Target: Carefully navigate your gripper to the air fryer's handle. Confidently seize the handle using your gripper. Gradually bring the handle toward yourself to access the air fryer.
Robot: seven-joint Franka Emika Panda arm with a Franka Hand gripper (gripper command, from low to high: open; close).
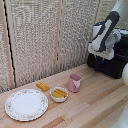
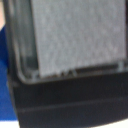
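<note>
The air fryer (image 1: 114, 66) is a black box at the exterior view's right, on the back of the wooden table. My gripper (image 1: 101, 60) hangs from the white arm right against the fryer's front, its dark fingers pointing down over the drawer panel. The handle is hidden behind the gripper there. The wrist view is a blurred close-up: a grey textured panel of the air fryer (image 2: 70, 35) above a black band, with one blue fingertip (image 2: 4, 60) at the edge. I cannot tell whether the fingers are closed on anything.
A pink cup (image 1: 75, 82) stands mid-table. Beside it are a small bowl (image 1: 56, 98) holding something yellow, a yellow block (image 1: 43, 86) and a patterned plate (image 1: 26, 104). A woven screen (image 1: 45, 35) closes off the back.
</note>
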